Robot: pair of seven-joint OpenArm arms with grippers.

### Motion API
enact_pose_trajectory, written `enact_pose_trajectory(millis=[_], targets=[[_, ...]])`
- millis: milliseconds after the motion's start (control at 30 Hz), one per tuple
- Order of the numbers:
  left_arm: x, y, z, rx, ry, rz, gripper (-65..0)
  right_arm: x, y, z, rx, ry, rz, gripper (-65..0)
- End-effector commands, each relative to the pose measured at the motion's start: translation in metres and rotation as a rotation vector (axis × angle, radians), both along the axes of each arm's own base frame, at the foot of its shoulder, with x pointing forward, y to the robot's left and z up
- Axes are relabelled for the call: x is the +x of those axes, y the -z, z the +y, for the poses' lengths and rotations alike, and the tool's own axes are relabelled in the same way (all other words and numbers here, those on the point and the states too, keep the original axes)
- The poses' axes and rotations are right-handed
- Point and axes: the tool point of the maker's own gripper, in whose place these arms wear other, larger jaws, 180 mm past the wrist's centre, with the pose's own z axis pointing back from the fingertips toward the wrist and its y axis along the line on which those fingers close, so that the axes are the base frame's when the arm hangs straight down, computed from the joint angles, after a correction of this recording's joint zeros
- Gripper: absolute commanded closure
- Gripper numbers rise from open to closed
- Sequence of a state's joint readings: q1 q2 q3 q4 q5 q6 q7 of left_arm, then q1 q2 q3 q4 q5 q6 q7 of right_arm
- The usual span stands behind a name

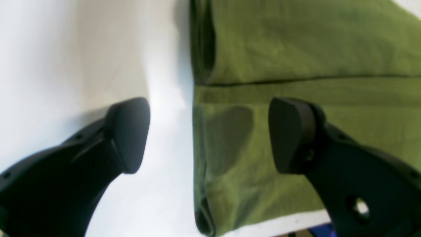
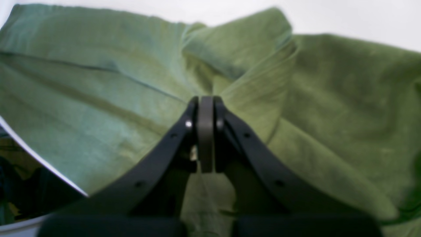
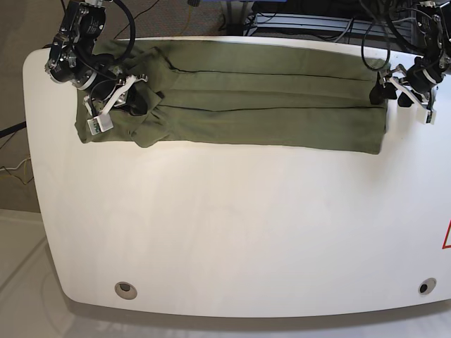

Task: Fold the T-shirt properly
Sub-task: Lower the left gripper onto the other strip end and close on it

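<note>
The olive-green T-shirt (image 3: 268,105) lies folded into a long strip across the back of the white table (image 3: 225,225). At its left end in the base view the cloth is bunched, and my right gripper (image 3: 135,98) is down in it. The right wrist view shows that gripper (image 2: 205,100) shut, with folds of the T-shirt (image 2: 329,98) running in to its tips. My left gripper (image 3: 385,88) is at the strip's other end. In the left wrist view it (image 1: 209,135) stands open astride the edge of the T-shirt (image 1: 296,49), one finger (image 1: 128,135) over bare table, the other (image 1: 289,135) over cloth.
The table's back edge runs just behind the shirt, with cables (image 3: 310,17) beyond it. Its rim (image 2: 42,161) shows close beside the right gripper. Two round holes (image 3: 126,289) (image 3: 423,286) sit near the front edge.
</note>
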State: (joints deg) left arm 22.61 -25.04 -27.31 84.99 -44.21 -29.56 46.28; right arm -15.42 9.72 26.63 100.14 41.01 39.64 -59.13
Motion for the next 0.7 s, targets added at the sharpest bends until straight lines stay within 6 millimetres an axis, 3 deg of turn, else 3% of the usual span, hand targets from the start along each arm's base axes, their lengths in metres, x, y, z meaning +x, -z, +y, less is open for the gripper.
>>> enact_pose_trajectory(millis=[0,167,667], targets=[[0.004,-0.007,0.001,-0.017,0.008,-0.018,-47.5,0.009,-0.019,0.001,0.004,-0.006,-0.072,0.0],[0.003,-0.005,-0.002,-0.037,0.001,-0.017,-42.1,0.008,-0.02,0.001,-0.004,-0.008,-0.076,0.0],[0.01,-0.003,-0.017,-0.059,-0.016,-0.072,-37.4,0.01,-0.013,-0.004,-0.027,-0.001,-0.07,0.0]])
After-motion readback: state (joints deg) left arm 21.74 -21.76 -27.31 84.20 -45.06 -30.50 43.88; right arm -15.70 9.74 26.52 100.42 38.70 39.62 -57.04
